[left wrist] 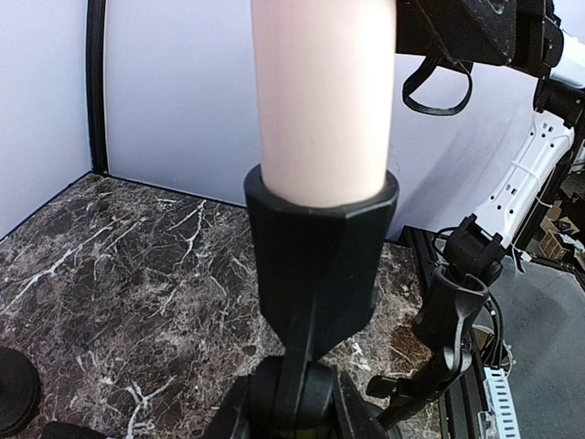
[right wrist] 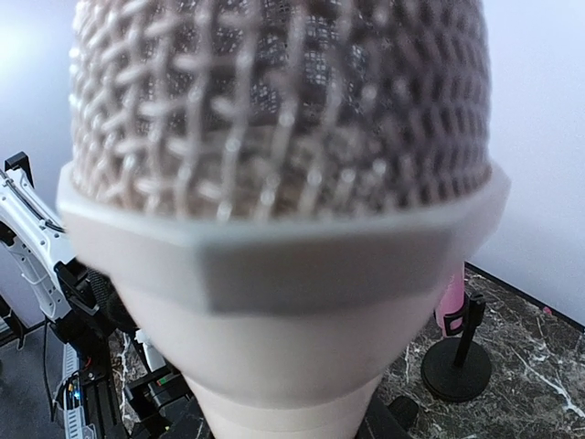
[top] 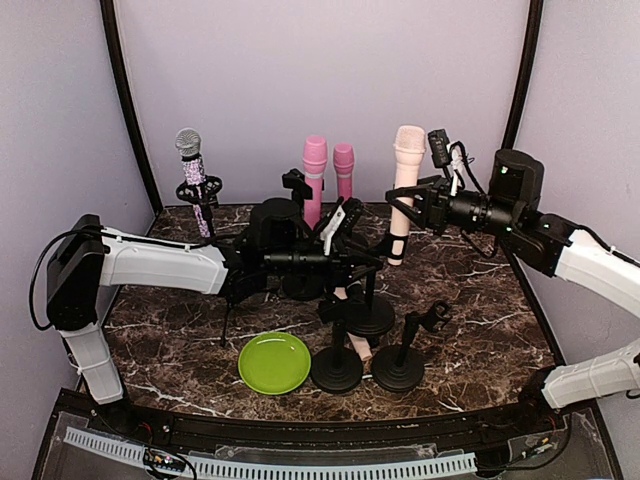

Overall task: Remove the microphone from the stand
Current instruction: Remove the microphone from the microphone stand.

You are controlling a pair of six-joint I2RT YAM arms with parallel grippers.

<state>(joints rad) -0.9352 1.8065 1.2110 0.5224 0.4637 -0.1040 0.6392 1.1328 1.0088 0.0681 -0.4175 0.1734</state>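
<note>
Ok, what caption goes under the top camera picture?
The right gripper grips the peach microphone in its clip while the left gripper braces the stand.

Pale microphone (right wrist: 274, 274) fills the centre, mesh head uppermost; at 4 o'clock, a black stand (right wrist: 457, 370) on the marble table (right wrist: 539, 361), a pink microphone (right wrist: 450, 306) behind it; white arm (right wrist: 32, 238) at 9 o'clock.

No writing, label, brand mark or number was legible in any of the three views; nothing could be read.

Overhead looks down; both wrist views (very close) share the microphone (left wrist: 324, 91)
</note>
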